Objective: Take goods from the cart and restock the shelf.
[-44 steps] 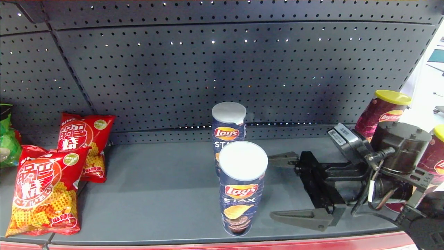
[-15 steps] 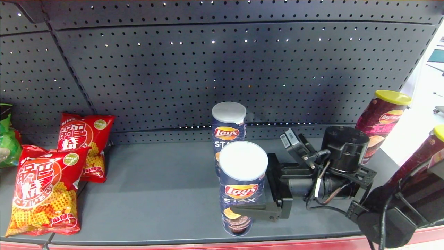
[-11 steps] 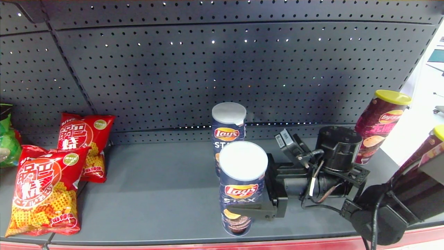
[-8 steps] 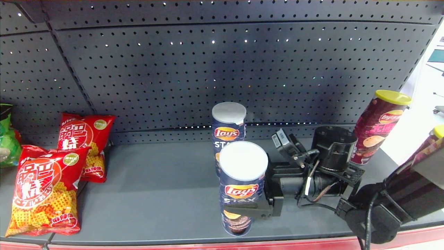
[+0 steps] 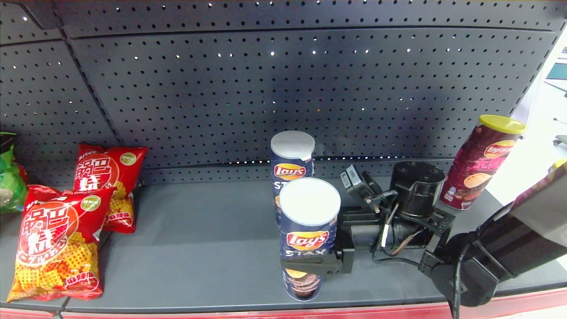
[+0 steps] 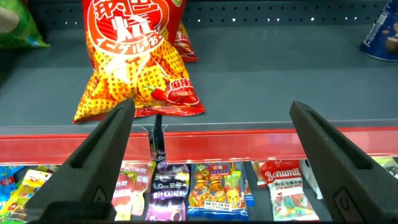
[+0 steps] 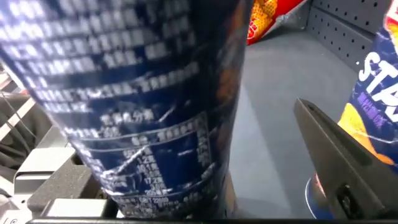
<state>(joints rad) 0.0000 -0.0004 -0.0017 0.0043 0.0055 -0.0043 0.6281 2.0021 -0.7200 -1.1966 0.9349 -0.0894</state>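
Two blue chip cans with white lids stand on the grey shelf [image 5: 199,230], the front can [image 5: 308,230] near the edge and the rear can [image 5: 291,161] right behind it. My right gripper [image 5: 296,248] lies level around the front can, open. Its near finger [image 5: 316,267] crosses the can's front. In the right wrist view the front can [image 7: 143,93] sits against one side, and a strip of shelf shows between it and the other finger [image 7: 336,168], with the rear can [image 7: 379,81] beyond. My left gripper [image 6: 211,107] hangs open and holds nothing, before the shelf's red front edge.
Red snack bags [image 5: 57,243] [image 5: 110,186] and a green bag [image 5: 9,181] stand at the left. A maroon can with a yellow lid [image 5: 480,164] stands at the right. A pegboard wall closes the back. The lower shelf holds candy packs [image 6: 211,186].
My right arm has slid left along the shelf, bringing its open fingers around the front can. The can's top has shifted slightly up and left in the last half second.
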